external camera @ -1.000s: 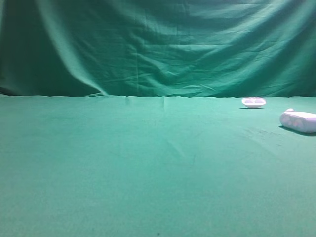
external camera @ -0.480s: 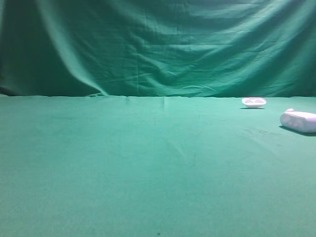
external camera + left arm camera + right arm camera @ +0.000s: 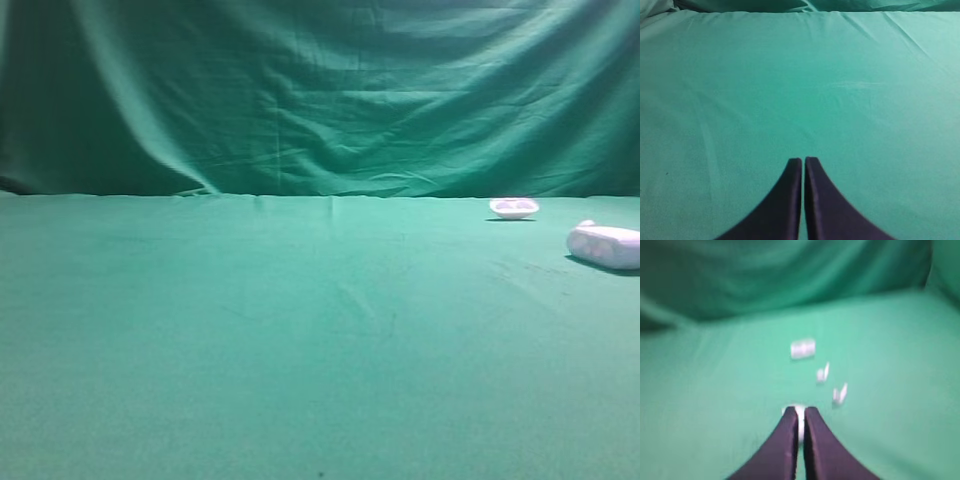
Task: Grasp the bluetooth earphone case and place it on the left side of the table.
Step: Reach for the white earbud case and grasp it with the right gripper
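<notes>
Left gripper (image 3: pixel 803 161): closed, dark fingers pressed tip to tip, nothing between them; it hangs over bare green cloth.
Right gripper (image 3: pixel 801 411): closed, fingers together with only a thin slit; a white object peeks out just beyond the tips, too blurred to identify.
Right wrist view: smeared; three more small white blobs lie ahead of the gripper, the farthest (image 3: pixel 802 349) roughly rectangular, two smaller ones (image 3: pixel 823 373) nearer and to its right. Which is which I cannot tell.
Bluetooth earphone case (image 3: pixel 604 245): in the high view it rests on the worktop at the far right edge, partly cut off by the frame, lying on its long side.
Small white dish (image 3: pixel 514 207): behind the case and to its left, near the backdrop, apart from it.
Worktop (image 3: pixel 300 330): green cloth with faint creases.
Backdrop (image 3: pixel 320 90): draped green fabric.
Arms: neither appears in the high view.
</notes>
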### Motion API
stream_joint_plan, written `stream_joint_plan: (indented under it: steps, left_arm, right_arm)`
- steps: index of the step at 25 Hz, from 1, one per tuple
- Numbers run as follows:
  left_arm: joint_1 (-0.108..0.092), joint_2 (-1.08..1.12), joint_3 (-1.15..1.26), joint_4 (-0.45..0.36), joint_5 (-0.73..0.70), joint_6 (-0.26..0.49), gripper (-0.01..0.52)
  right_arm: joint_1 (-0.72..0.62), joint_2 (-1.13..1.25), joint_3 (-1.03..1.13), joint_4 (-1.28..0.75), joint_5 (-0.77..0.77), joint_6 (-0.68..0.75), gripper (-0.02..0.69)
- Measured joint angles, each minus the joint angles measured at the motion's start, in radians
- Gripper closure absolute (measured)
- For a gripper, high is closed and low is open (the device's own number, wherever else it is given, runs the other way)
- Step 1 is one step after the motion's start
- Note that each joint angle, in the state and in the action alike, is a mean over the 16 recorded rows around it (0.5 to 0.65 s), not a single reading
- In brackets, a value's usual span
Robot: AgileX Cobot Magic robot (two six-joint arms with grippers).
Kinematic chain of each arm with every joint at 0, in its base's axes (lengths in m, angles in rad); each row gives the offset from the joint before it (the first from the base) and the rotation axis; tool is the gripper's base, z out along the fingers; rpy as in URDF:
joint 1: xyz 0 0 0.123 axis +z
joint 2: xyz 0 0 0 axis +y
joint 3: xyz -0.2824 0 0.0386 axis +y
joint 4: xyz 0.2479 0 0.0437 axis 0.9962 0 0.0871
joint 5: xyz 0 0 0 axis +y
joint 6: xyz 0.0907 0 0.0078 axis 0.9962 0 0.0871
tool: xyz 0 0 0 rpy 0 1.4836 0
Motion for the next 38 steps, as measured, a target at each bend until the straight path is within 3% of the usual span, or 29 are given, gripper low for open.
stream_joint_plan:
  steps: [6,14,24,29,38]
  left_arm:
    - [0.0,0.0,0.0,0.0,0.0,0.0,0.514]
    - [0.0,0.0,0.0,0.0,0.0,0.0,0.514]
    - [0.0,0.0,0.0,0.0,0.0,0.0,0.514]
    - [0.0,0.0,0.0,0.0,0.0,0.0,0.514]
    - [0.0,0.0,0.0,0.0,0.0,0.0,0.514]
  right_arm:
    - [0.0,0.349,-0.178,0.039,0.23,-0.015,0.665]
    - [0.02,0.697,-0.384,0.075,0.354,-0.085,0.665]
    - [0.166,0.999,-0.598,-0.201,0.404,0.012,0.647]
    - [0.233,1.118,-0.67,-0.385,0.414,0.149,0.541]
    - [0.252,1.264,-0.719,-0.534,0.383,0.307,0.222]
